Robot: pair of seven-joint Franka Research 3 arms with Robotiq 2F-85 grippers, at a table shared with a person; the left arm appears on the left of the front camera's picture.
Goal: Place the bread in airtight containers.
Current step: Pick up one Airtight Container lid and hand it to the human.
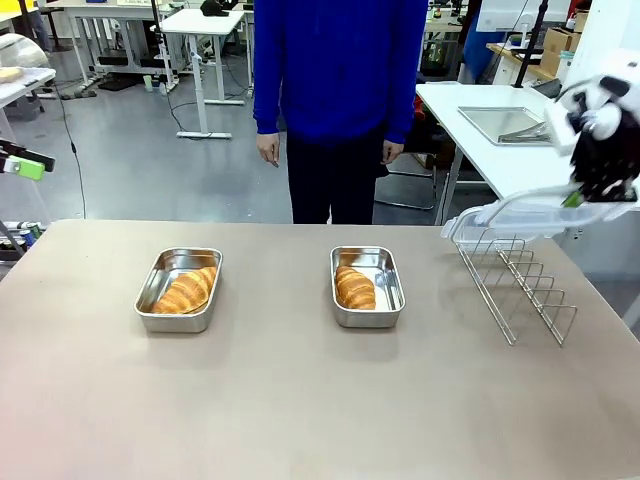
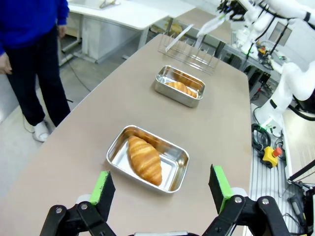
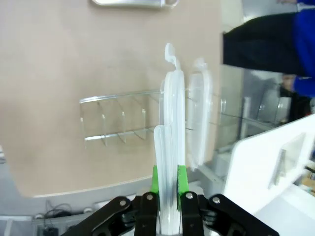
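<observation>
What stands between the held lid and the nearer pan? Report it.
Nothing visible. The right gripper holds the lid over the rack; bare table lies between it and the pan, whose croissant lies inside.

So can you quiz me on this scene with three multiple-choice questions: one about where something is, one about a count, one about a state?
1. Where does the wire rack stand?
A. Between the two pans
B. On the floor
C. At the robot's right end of the table

2. The left pan and the right pan: how many croissants lie in them altogether?
A. One
B. Two
C. Three

3. What is the right gripper doing?
A. It is shut on a clear lid
B. It is open and empty
C. It is shut on a spoon

Answers:
1 C: the rack sits right of both pans in the front view.
2 B: the left croissant and the right croissant lie one per pan.
3 A: its green pads pinch the lid's edge above the rack.
</observation>
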